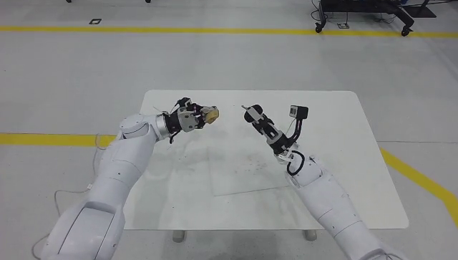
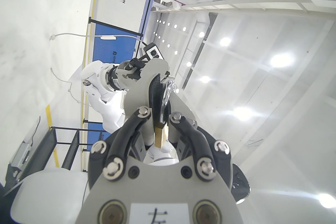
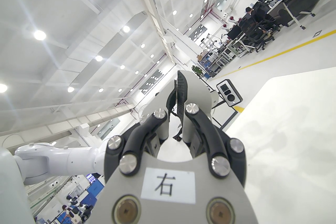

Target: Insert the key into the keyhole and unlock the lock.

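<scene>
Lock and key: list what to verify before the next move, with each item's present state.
1. Lock clamped in the left gripper jaws: ok.
2. Right gripper jaws closed: ok.
3. Key actually held in the right jaws: ok.
4. Key seated in the keyhole: not ok; the two grippers hang apart above the table.
5. Keyhole turned toward the right gripper: cannot tell.
</scene>
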Controlling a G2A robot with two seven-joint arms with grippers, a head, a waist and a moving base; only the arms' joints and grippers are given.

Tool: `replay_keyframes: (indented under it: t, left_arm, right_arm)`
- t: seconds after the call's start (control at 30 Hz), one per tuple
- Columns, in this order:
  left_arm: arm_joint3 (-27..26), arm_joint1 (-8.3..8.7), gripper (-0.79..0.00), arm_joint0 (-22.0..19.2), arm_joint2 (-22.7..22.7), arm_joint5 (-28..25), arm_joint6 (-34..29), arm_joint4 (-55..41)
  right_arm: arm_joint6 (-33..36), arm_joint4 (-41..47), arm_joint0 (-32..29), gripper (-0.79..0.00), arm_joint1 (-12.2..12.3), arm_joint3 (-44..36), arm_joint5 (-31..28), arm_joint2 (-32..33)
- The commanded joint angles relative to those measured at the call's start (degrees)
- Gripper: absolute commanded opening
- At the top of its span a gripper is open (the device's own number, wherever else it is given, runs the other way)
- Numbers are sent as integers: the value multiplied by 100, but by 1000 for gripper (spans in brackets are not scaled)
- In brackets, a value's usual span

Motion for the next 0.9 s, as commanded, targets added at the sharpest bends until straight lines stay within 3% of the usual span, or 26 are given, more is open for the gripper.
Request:
replay_keyframes:
  t: [0.0, 0.07, 0.13, 0.17, 0.37, 0.53, 0.63, 0.87]
  left_arm:
    - [-165, 3, -785, 132, 126, -122, 898, 495]
    - [-424, -16, -785, 250, 220, 13, 1371, 679]
    - [-682, -19, -785, 270, 353, 163, 1972, 1108]
    - [-827, -24, -785, 296, 384, 276, 2147, 1179]
    - [-1562, -10, -785, 383, 469, 873, 2876, 1589]
    - [-1908, 10, -785, 553, 426, 1135, 2939, 1530]
    - [-1948, 6, -785, 657, 444, 1098, 2527, 1339]
    - [-1948, 6, -785, 657, 444, 1098, 2527, 1339]
  right_arm:
    - [-49, 122, -25, -785, -16, -61, 187, -29]
    - [-26, 513, -90, -785, -67, -206, 676, -184]
    - [486, 1739, -222, -785, -117, -628, 1324, -386]
    - [524, 1937, -256, -785, -99, -657, 1680, -305]
    - [-692, 946, -654, -785, -37, -1672, 3736, -110]
    - [-1378, 803, -1100, -785, -33, -2545, 5169, -46]
    - [-1102, 1592, -1218, -785, -72, -2747, 5349, -30]
    - [-1102, 1592, -1218, -785, -72, -2747, 5349, -30]
